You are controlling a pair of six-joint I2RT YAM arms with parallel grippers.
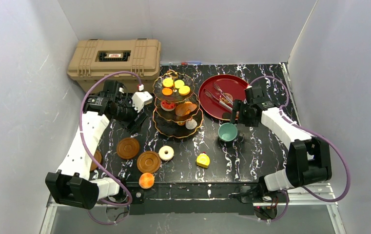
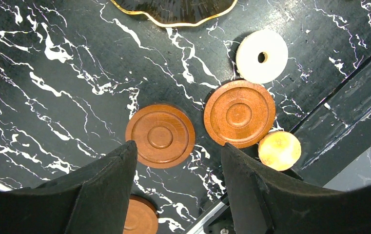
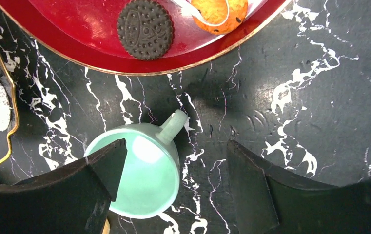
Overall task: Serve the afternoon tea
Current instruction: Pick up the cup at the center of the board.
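Observation:
The dark three-tier stand (image 1: 160,126) with gold rims stands mid-table and holds yellow, orange, red and white sweets. Two brown saucers (image 1: 127,147) (image 1: 148,161) lie in front of it; a third (image 2: 139,217) is partly under my left arm. A white donut (image 1: 166,153), a yellow cake (image 1: 203,160) and an orange macaron (image 1: 146,180) lie on the table. My left gripper (image 2: 178,151) is open and empty above the saucers (image 2: 160,135). My right gripper (image 3: 173,148) is open over the teal cup (image 3: 142,170), its left finger above the cup's mouth. The cup also shows in the top view (image 1: 227,131).
A red plate (image 1: 239,85) behind the cup holds metal forks, a dark cookie (image 3: 145,29) and an orange sweet (image 3: 218,12). A big tan case (image 1: 115,58) stands at the back left. White walls enclose the table on three sides.

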